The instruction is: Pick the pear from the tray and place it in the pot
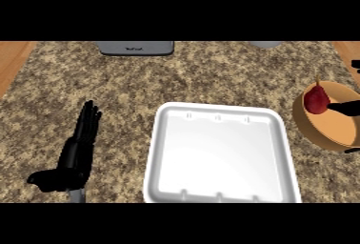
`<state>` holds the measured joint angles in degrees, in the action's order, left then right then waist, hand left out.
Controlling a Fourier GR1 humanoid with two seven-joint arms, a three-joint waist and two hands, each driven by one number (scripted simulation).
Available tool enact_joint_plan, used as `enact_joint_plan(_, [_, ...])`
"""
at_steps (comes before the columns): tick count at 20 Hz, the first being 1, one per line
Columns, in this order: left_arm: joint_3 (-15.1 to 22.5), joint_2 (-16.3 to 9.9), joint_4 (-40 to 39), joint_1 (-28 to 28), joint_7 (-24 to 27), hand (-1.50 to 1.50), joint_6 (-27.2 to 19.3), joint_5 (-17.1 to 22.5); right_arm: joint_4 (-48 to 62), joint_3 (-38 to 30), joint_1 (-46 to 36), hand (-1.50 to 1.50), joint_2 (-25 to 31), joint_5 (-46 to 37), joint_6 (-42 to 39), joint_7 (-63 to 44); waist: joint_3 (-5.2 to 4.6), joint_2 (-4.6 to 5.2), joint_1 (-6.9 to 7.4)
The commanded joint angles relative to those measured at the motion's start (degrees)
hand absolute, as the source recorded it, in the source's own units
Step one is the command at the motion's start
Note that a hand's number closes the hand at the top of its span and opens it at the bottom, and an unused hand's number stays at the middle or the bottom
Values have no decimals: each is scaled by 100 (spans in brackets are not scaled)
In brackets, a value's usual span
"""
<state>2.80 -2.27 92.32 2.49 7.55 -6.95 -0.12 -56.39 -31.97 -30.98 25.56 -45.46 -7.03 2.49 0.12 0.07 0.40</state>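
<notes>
Head view puts the pear (317,100) inside the pot (330,136) at far right, stem up. Our right hand (345,108) lies just beside it, fingers unreadable. Our left hand (79,147) rests straight-fingered, left of the tray (218,159).

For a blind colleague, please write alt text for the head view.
A dark red pear sits inside a round tan pot at the right edge, with black fingers of the right hand beside it. A white rectangular tray lies mid-counter; the open left hand rests to its left.
</notes>
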Motion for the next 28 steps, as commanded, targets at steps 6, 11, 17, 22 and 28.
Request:
enact_joint_plan(6, [-48,4,5,40,35,0,-5,20,457,-1472,-246,-150,42,1869,67,629,-7,-1,-13])
enact_joint_plan(11, [-79,8,-281,-222,22,0,76,48,1430,-1727,-387,-150,859,2251,113,1049,-7,14,13])
enact_joint_plan(17, [-51,93,-120,-496,-360,0,-221,-144,2105,-1999,-36,-150,1587,2803,-349,1873,-6,6,-13])
enact_joint_plan(22, [-284,-76,-480,-554,7,0,62,46,3206,-2055,-40,-150,2301,2891,-370,2585,-1,32,34])
enact_joint_plan(28, [70,120,34,-368,-418,0,-54,-90,3891,-2082,203,-150,2649,3009,-358,3193,9,38,73])
